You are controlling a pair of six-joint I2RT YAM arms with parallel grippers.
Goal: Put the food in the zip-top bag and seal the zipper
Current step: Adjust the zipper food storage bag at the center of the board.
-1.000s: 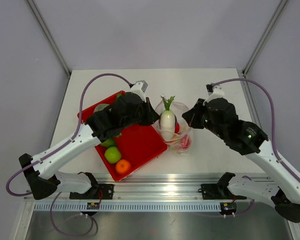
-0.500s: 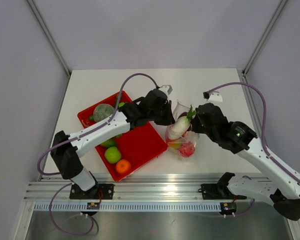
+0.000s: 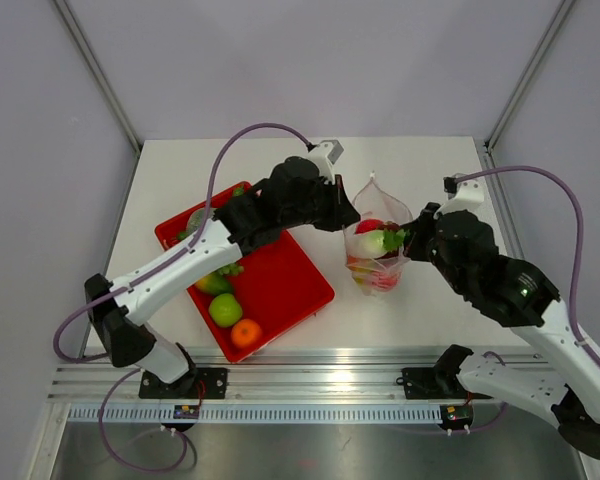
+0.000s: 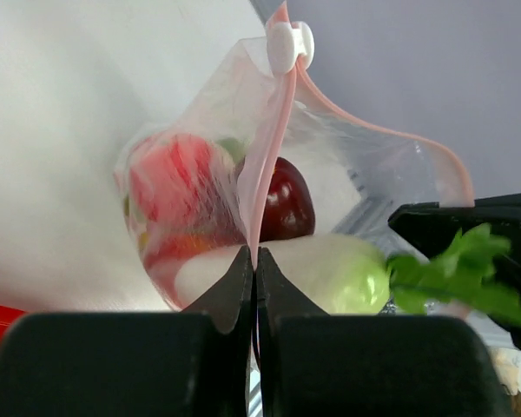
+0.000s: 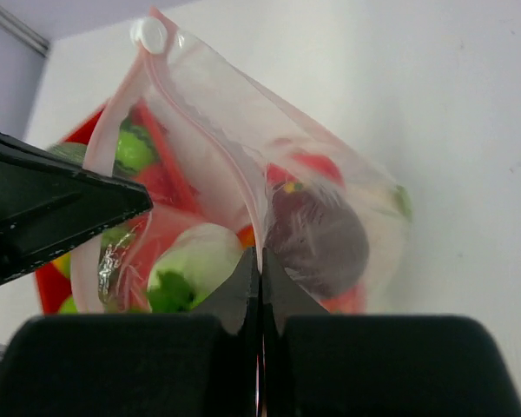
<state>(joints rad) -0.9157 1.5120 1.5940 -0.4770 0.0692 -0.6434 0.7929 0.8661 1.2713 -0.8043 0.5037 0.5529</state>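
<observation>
The clear zip-top bag [image 3: 378, 245] hangs open above the table, right of the red tray [image 3: 285, 290]. It holds a white radish with green leaves [image 4: 330, 274], a dark red fruit [image 4: 286, 204] and other red and orange pieces. My left gripper [image 3: 348, 218] is shut on the bag's left rim, pinching the pinkish zipper strip [image 4: 273, 130]. My right gripper [image 3: 412, 236] is shut on the opposite rim [image 5: 252, 200]. The white slider [image 4: 288, 43] sits at the far end of the zipper. A green apple [image 3: 225, 310] and an orange [image 3: 245, 332] lie on the tray.
More green food [image 3: 212, 283] lies on the tray, partly hidden under my left arm. Grey walls enclose the white table [image 3: 420, 170] at back and sides. A metal rail [image 3: 310, 385] runs along the near edge.
The radish has gone from upright in the bag's mouth, then tilted, to lying inside the bag. Both grippers now pinch the bag's rim, and the bag hangs between them.
</observation>
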